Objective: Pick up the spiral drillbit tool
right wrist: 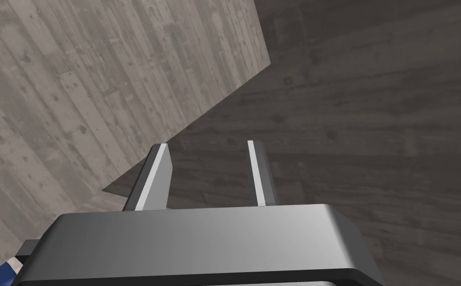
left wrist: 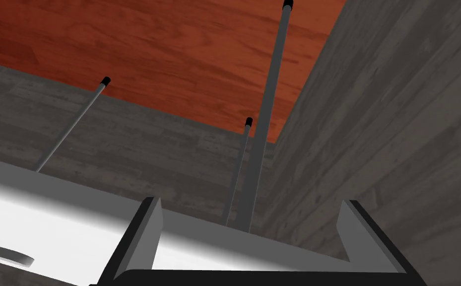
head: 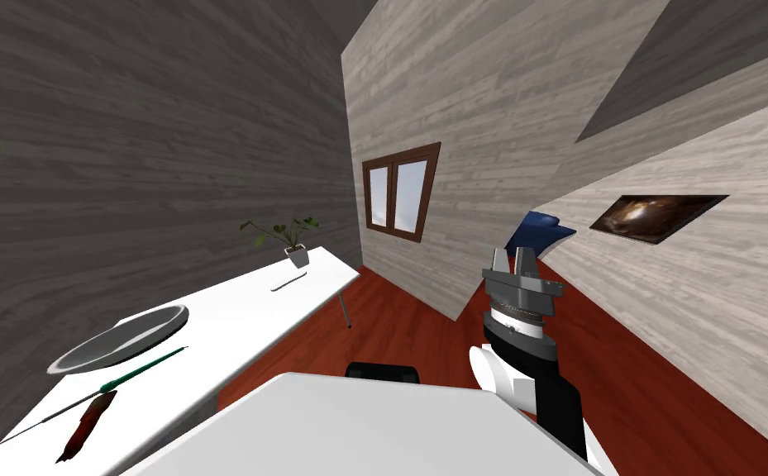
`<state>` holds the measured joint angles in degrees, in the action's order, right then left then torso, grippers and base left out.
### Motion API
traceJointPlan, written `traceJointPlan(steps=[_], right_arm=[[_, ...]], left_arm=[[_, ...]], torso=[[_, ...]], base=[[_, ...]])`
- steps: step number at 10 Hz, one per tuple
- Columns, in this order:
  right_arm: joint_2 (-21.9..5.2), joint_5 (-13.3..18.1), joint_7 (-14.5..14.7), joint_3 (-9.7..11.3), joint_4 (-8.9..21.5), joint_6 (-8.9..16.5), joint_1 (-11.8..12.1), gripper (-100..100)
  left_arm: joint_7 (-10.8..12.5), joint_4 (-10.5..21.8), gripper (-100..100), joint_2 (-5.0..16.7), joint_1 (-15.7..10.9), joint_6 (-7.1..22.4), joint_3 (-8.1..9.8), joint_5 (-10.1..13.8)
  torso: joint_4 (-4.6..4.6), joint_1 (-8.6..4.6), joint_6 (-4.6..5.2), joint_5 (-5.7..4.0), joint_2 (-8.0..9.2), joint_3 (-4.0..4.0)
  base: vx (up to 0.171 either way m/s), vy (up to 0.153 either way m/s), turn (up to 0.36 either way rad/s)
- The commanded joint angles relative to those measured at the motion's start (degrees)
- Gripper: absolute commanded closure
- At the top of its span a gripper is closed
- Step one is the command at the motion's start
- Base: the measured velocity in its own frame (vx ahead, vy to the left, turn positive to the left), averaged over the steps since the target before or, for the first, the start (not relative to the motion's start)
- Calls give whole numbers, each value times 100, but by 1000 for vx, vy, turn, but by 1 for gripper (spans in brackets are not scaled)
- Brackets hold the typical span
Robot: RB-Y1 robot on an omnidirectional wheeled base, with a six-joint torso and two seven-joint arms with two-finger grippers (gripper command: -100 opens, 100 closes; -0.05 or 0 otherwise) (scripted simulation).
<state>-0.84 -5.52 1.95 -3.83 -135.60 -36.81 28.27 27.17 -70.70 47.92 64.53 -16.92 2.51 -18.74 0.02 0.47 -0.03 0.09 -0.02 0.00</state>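
Observation:
A thin grey rod-like tool, likely the spiral drillbit, lies on the white table near its far end, just in front of a potted plant. My right gripper is raised in the air far to the right of the table, pointing up. Its fingers stand apart with nothing between them. My left gripper is wide open and empty, close to the white table's edge and looking past it at the thin grey table legs.
Nearer on the table lie a grey plate, a long thin tool with a green handle and a dark red object. A red wooden floor runs between the table and the wall with a window.

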Motion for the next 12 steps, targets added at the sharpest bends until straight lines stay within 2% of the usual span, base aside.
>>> traceJointPlan(steps=[1,5,8,11,12], right_arm=[[0,0,0,0,0,0,0,0],[0,0,0,0,0,0,0,0],[-1,0,0,-1,0,0,0,0],[-1,0,0,-1,0,0,1,0],[-1,0,0,-1,0,0,1,0]], left_arm=[[158,103,-100,49,29,72,-16,-91],[816,611,-100,474,152,252,-86,-539],[1207,809,-100,682,82,325,-173,-807],[1503,889,-100,805,-70,353,-284,-1009],[1425,894,-100,782,-41,334,-255,-963]], torso=[[0,0,0,0,0,0],[0,16,2,4,0,0],[0,38,0,10,-2,-1],[-2,36,-2,11,-12,-7],[-1,39,-2,11,-7,-4]], base=[[34,62,-87],[42,103,-223],[44,189,-179],[49,187,-135],[11,91,-38]])
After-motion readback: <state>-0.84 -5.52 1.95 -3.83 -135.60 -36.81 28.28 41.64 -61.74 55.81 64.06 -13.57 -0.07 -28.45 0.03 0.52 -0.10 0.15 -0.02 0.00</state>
